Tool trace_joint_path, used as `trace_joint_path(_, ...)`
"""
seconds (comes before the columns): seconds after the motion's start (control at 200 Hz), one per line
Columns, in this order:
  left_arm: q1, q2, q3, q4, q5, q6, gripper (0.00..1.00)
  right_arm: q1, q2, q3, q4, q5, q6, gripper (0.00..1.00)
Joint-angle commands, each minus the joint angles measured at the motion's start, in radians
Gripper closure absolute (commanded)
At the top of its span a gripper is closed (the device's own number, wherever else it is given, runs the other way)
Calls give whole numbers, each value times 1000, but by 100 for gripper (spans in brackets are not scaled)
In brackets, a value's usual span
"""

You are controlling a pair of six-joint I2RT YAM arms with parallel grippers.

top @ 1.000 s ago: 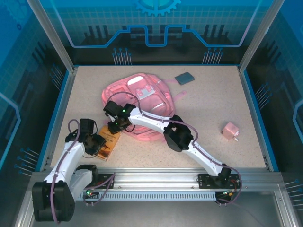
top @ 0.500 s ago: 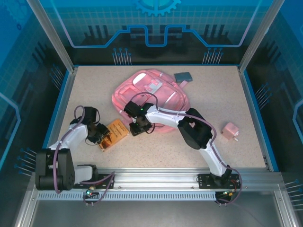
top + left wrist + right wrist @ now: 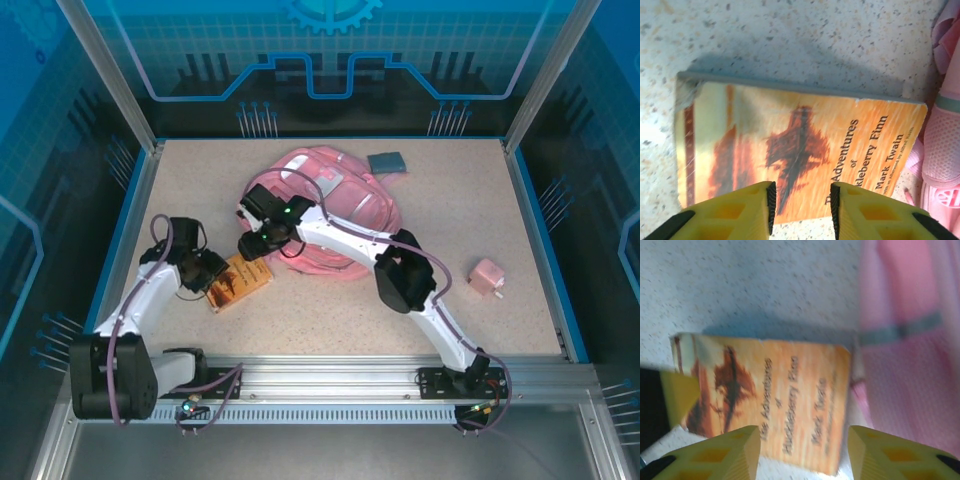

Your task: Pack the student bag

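Observation:
The pink student bag (image 3: 357, 207) lies at the middle back of the table, and its edge shows in the left wrist view (image 3: 945, 145) and the right wrist view (image 3: 912, 370). An orange paperback book (image 3: 240, 284) lies flat just left of the bag. My left gripper (image 3: 210, 276) stands at the book's left end, open (image 3: 801, 210), with its fingertips just beyond the book's (image 3: 800, 145) near edge. My right gripper (image 3: 253, 249) hovers over the book's (image 3: 770, 400) right end, open (image 3: 804, 452) and holding nothing.
A flat grey-blue item (image 3: 386, 162) lies behind the bag at the back. A small pink block (image 3: 487, 277) sits at the right. The right arm reaches across the bag's front. A blue rim (image 3: 128, 225) edges the table.
The bag has shifted right and back. My right gripper has moved up and opened wider. The left gripper has shifted slightly beside the book.

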Motion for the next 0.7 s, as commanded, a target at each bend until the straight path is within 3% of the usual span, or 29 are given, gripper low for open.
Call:
trace_joint_path(0.0, 7, -36, -66, -64, -5, -41, 68, -5, 150, 117, -48, -81, -42, 53)
trace_joint_path(0.125, 6, -28, -109, -36, 5, -56, 73, -10, 272, 282, -128, -83, -25, 56)
trace_joint_path(0.25, 7, 6, -116, -10, -13, -49, 75, -11, 276, 258, -176, -30, -5, 57)
trace_joint_path(0.46, 7, 139, -132, 94, -1, -34, 74, -3, 41, -169, -97, 61, 43, 56)
trace_joint_path(0.695, 7, 241, -36, 162, 1, 25, 67, 26, -152, -483, -26, 1, 91, 56)
